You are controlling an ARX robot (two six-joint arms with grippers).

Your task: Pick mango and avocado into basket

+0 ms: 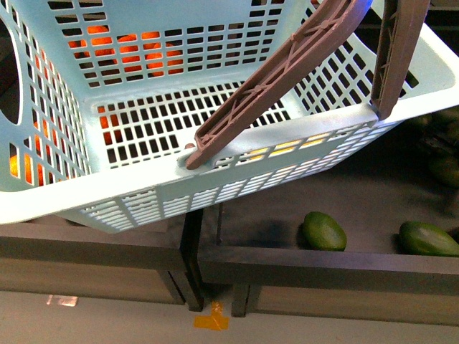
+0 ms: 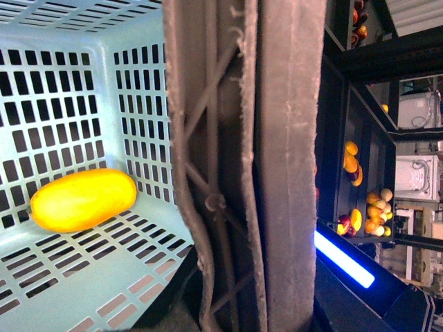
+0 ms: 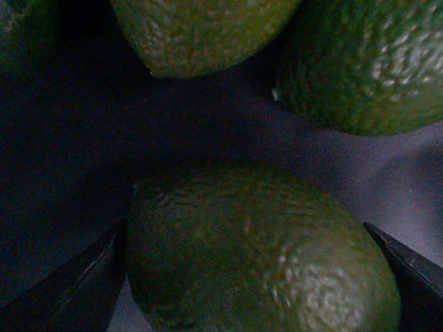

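Mango (image 2: pixel 83 199) lies in the basket (image 2: pixel 107 104). Right fingers (image 3: pixel 76 283) spread wide astride an avocado (image 3: pixel 256 249) on the dark shelf (image 3: pixel 208 131). It looks firm, dull-skinned, fairly heavy; grip across its broad middle. Left fingers aren't visible.

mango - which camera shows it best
The left wrist view: the mango lies whole and unobstructed on the slotted floor of the basket, near a wall. The front view shows the basket from outside, but no mango that can be made out. The right wrist view shows only avocados.
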